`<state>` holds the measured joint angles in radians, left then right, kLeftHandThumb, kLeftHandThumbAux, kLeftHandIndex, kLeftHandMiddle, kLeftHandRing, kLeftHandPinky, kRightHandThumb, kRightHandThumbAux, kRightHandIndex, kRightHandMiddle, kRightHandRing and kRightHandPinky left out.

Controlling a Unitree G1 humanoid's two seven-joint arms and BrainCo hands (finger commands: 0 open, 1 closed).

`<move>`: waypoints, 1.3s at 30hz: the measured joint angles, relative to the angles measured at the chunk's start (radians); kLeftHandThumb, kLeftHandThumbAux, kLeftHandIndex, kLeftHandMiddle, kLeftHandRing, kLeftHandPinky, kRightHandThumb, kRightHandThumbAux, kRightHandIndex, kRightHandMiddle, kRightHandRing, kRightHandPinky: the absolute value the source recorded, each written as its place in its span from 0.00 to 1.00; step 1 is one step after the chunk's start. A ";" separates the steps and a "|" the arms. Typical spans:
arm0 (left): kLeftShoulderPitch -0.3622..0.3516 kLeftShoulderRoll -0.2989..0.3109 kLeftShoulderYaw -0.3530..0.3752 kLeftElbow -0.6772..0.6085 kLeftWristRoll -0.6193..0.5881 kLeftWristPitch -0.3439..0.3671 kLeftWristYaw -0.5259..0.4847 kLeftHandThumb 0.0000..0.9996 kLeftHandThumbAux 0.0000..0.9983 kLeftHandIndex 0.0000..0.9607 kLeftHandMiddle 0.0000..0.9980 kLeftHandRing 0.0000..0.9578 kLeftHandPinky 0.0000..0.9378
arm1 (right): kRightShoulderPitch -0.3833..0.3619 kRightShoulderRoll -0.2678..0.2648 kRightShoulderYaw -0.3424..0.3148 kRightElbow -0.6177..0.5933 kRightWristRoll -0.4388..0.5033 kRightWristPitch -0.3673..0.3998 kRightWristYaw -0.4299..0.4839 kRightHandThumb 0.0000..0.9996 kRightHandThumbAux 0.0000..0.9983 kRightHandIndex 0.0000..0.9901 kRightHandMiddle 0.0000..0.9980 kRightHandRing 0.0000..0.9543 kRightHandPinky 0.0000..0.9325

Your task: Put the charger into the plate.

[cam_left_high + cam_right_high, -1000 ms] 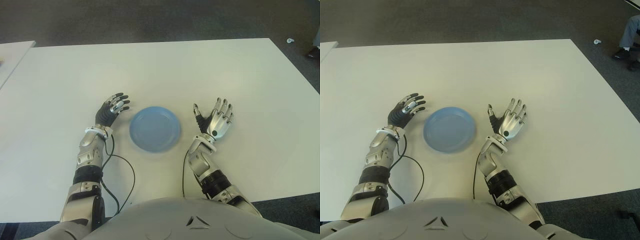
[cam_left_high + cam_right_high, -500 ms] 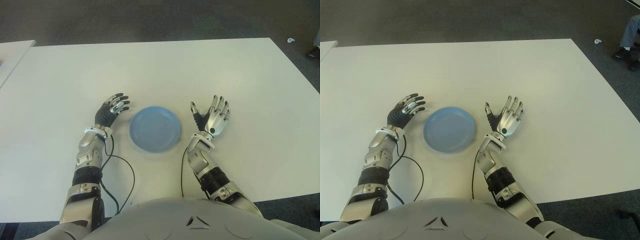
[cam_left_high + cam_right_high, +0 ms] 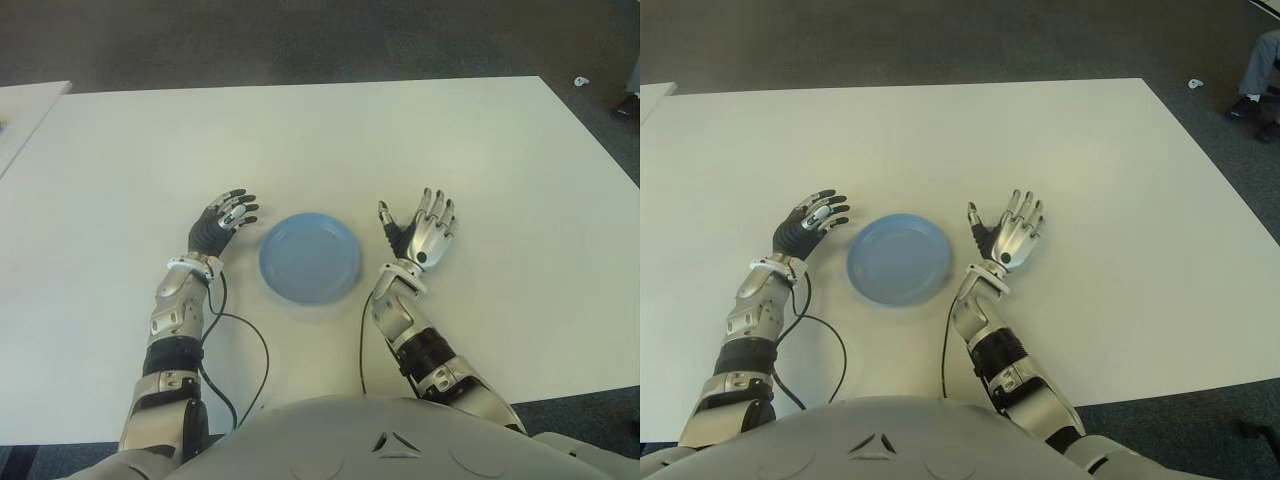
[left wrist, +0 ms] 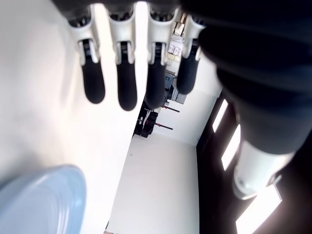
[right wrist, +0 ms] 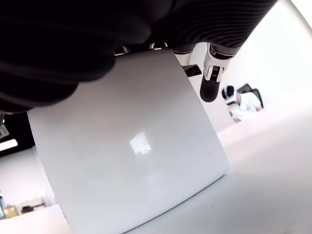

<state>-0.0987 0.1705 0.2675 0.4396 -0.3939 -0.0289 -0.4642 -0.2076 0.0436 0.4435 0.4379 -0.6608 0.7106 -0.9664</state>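
A white glossy charger (image 5: 131, 156) with rounded corners fills the right wrist view, in front of the open palm of my right hand (image 3: 420, 232), with one dark fingertip (image 5: 209, 90) showing beside it. In the eye views the hand's silver back hides the charger. That hand stands raised just right of the blue plate (image 3: 310, 257), which holds nothing. My left hand (image 3: 222, 220) shows just left of the plate with its fingers spread and nothing in them. The plate's edge (image 4: 39, 200) also appears in the left wrist view.
The plate sits on a wide white table (image 3: 300, 140). A black cable (image 3: 255, 350) loops beside my left forearm. A second white table (image 3: 25, 110) adjoins at the far left. A person's leg and shoe (image 3: 1255, 70) show on the dark floor at the far right.
My right hand has drifted left and slightly away from me, closer to the plate's right rim. The left hand has shifted only slightly.
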 measured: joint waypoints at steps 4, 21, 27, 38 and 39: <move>0.000 -0.001 0.001 -0.006 -0.001 0.007 0.000 0.33 0.72 0.30 0.31 0.35 0.38 | -0.004 0.001 0.000 0.005 0.000 0.000 0.002 0.36 0.14 0.00 0.00 0.00 0.00; 0.018 -0.010 0.004 -0.048 -0.020 0.052 0.000 0.28 0.67 0.29 0.32 0.35 0.40 | -0.016 0.003 0.016 0.003 -0.003 0.031 0.084 0.43 0.18 0.00 0.00 0.00 0.00; 0.041 -0.010 0.002 -0.081 -0.020 0.063 0.000 0.26 0.65 0.29 0.33 0.35 0.40 | -0.018 0.003 0.018 -0.001 -0.002 0.044 0.108 0.43 0.19 0.00 0.00 0.00 0.00; 0.068 -0.013 0.001 -0.124 -0.021 0.082 0.000 0.24 0.65 0.29 0.33 0.35 0.39 | -0.021 0.003 0.026 -0.001 -0.003 0.053 0.121 0.43 0.20 0.00 0.00 0.00 0.00; 0.070 -0.013 0.001 -0.127 -0.021 0.084 0.000 0.24 0.65 0.29 0.33 0.35 0.39 | -0.021 0.003 0.027 -0.001 -0.002 0.053 0.121 0.43 0.20 0.00 0.00 0.00 0.00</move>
<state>-0.0285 0.1572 0.2686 0.3130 -0.4146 0.0550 -0.4638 -0.2291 0.0467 0.4701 0.4368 -0.6633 0.7641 -0.8457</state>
